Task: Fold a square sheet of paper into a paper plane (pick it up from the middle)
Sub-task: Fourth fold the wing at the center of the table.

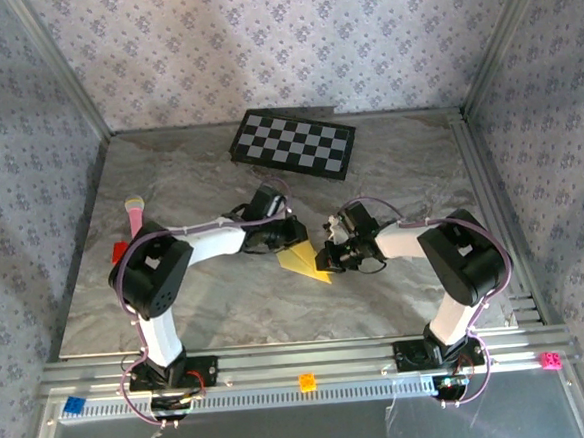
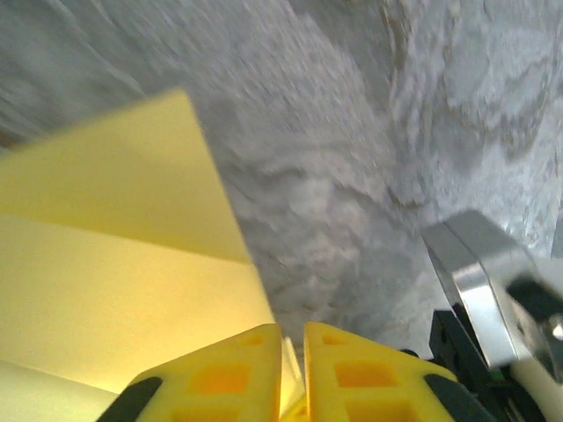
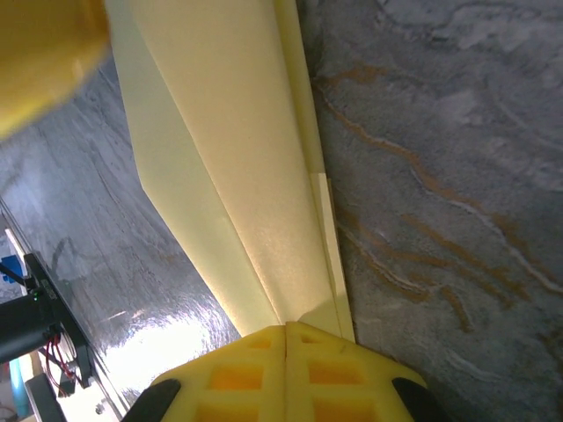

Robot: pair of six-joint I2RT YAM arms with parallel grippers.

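The yellow sheet of paper (image 1: 303, 259) lies in the middle of the table, folded into a narrow pointed dart shape with long creases (image 3: 237, 176). My left gripper (image 1: 294, 241) sits at its upper left. In the left wrist view the paper (image 2: 114, 264) spreads to the left, and the left gripper's (image 2: 293, 338) jaws stand slightly apart with a thin edge of paper in the gap. My right gripper (image 1: 328, 259) is at the paper's right end. In its wrist view this gripper (image 3: 287, 332) has its jaws pressed together on the paper's narrow end.
A black-and-white checkerboard (image 1: 293, 145) lies at the back. A pink stick (image 1: 133, 212) and a red block (image 1: 120, 251) lie at the left beside the left arm. An orange block (image 1: 306, 381), a blue block (image 1: 74, 405) and a pink block (image 1: 550, 360) sit on the front rail.
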